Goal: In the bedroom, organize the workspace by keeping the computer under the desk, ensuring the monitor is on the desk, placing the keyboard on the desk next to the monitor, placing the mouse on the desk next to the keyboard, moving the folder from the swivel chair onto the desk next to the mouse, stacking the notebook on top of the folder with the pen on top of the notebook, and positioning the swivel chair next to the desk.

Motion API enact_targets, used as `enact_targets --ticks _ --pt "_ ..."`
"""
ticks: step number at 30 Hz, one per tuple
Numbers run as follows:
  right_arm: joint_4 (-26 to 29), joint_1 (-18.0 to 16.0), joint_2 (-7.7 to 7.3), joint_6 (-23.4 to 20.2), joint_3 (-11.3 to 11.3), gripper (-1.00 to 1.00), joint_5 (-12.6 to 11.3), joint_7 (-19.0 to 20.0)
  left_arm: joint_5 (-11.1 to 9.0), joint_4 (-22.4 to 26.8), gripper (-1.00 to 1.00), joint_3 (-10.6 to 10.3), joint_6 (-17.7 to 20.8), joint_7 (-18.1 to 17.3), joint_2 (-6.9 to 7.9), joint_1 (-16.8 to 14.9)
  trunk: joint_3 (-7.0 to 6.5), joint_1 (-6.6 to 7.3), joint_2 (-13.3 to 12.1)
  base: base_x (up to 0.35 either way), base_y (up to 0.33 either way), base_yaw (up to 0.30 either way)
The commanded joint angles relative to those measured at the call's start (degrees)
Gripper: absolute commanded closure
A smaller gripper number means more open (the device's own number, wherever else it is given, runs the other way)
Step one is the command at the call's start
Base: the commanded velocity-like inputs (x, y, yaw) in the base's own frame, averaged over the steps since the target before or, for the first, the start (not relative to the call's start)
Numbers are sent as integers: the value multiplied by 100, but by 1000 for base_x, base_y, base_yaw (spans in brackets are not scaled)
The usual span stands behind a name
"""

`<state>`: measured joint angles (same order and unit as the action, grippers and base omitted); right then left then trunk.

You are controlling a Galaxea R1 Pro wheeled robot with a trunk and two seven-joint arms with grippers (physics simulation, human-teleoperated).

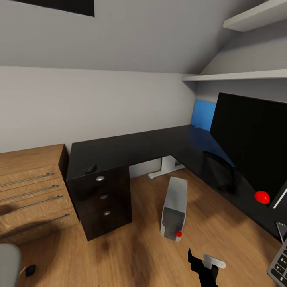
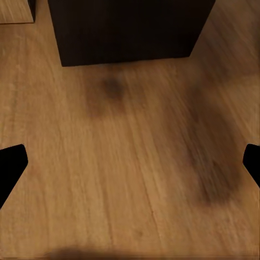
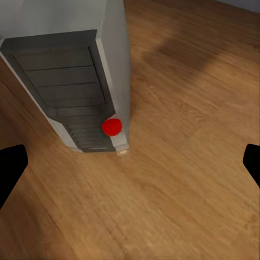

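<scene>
**A:** Under the head camera, what lies around the black L-shaped counter [image 1: 119, 149]?

**B:** The computer [image 1: 174, 208] stands upright on the wooden floor [image 1: 131, 239] in the counter's inner corner, out in the open and not beneath the top, so by my judgement it has yet to be pushed under. The monitor [image 1: 255, 139] stands on the counter's right wing, before the blue back panel [image 1: 204, 114]. The mouse [image 1: 91, 168] rests on the counter above the three-drawer unit [image 1: 104, 199]. A corner of the keyboard [image 1: 279, 265] shows nearer than the monitor, and a sliver of the swivel chair [image 1: 8, 265] beside the wooden drawer chest [image 1: 32, 187]. The right gripper [image 1: 205, 263] hangs just in front of the computer.

**A:** And the left wrist view?

**B:** The left gripper [image 2: 130, 162] has its fingers [image 2: 11, 162] spread wide and empty above bare floor, near the drawer unit's base.

**A:** The right wrist view?

**B:** Fingers [image 3: 11, 162] likewise apart, holding nothing, aimed at the computer's front panel with its red dot, probably lining up a push.
</scene>
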<state>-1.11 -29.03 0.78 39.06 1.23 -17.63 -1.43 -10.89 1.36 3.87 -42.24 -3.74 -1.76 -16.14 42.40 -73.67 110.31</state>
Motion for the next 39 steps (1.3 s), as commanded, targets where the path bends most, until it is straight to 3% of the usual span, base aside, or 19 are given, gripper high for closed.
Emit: enact_targets --ticks 1,5,6,12,23,27,30,33,39 --pt "-12 -7 0 25 9 -100 13 -15 -20 -4 -100 39 -13 -37 -1 -4 24 -22 44 0 0 0" --pt "-12 -7 -12 31 9 -100 8 -17 -42 -4 -100 47 -12 -36 0 -4 96 -110 204 0 0 0" --pt "-12 -7 -18 32 9 -100 -9 -22 -159 -4 -100 45 -12 -38 0 -4 114 -132 245 0 0 0" --pt "-12 -7 2 25 16 -100 -18 -48 -316 -4 -100 30 -4 -39 0 -4 221 -263 485 0 0 0" --pt "38 -10 -6 8 26 -100 -4 -65 -367 11 -100 11 96 -35 -8 -4 419 -505 926 0 0 0" --pt "349 -14 -11 -106 15 -100 19 -67 -369 90 -100 9 357 -36 -8 -4 491 -593 1087 0 0 0" --pt "855 -17 -19 -552 7 -100 32 -137 -370 432 -100 8 924 -38 -4 -4 544 -659 1207 0 0 0" --pt "1131 -22 -22 -877 4 -100 45 -238 -384 675 -100 8 1253 -39 -2 -4 598 -725 1327 0 0 0" --pt "1472 -66 -28 -1243 1 -100 353 -415 -412 1309 -100 8 1736 -10 -5 -4 706 -856 1568 0 0 0"
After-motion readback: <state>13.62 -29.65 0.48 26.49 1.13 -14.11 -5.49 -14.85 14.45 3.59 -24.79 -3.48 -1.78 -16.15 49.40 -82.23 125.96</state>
